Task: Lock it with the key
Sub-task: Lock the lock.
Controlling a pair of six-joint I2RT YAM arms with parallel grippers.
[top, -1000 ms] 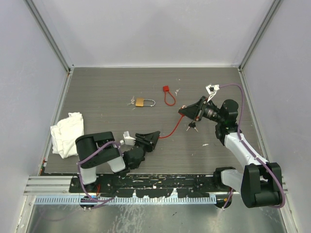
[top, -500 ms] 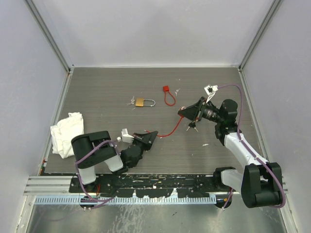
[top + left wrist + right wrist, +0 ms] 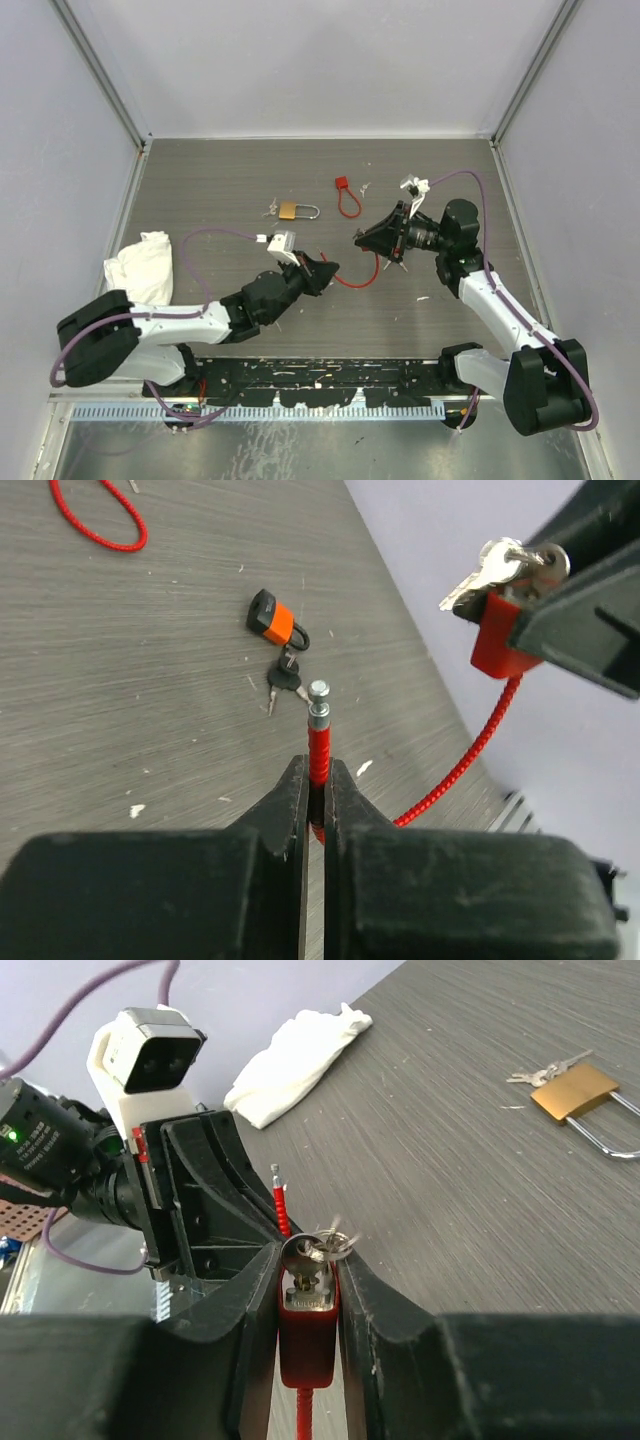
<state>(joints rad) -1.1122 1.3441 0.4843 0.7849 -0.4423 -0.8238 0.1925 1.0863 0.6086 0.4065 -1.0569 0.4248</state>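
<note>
My flat grey table with a wood grain (image 3: 220, 180) is the biggest thing here. A crumpled white cloth (image 3: 135, 272) lies on its left side, close to my left arm.

My left gripper (image 3: 316, 770) is squeezed all the way shut on a thin red cable (image 3: 455, 770). It grips just below the cable's shiny metal tip (image 3: 319, 702), which pokes out past my fingers. The cable bends away and runs to a red block-shaped lock body (image 3: 307, 1325). My right gripper (image 3: 308, 1278) is only partly open, and its two fingers pinch that lock body from both sides, up off the table. A small silver key (image 3: 312, 1248) sticks out of the top of the lock body. My two grippers are near each other in the middle of the table, and the cable joins them.

Farther back lies a brass padlock with a silver hoop (image 3: 292, 210). Near it, to the right, is a second red cable loop with a small red block (image 3: 341, 183).

A tiny orange and black padlock (image 3: 272, 618) lies on the table beyond my left gripper. The bunch of small keys with dark heads (image 3: 284, 680) lies flat on the table just beside it. Neither gripper is touching it.
</note>
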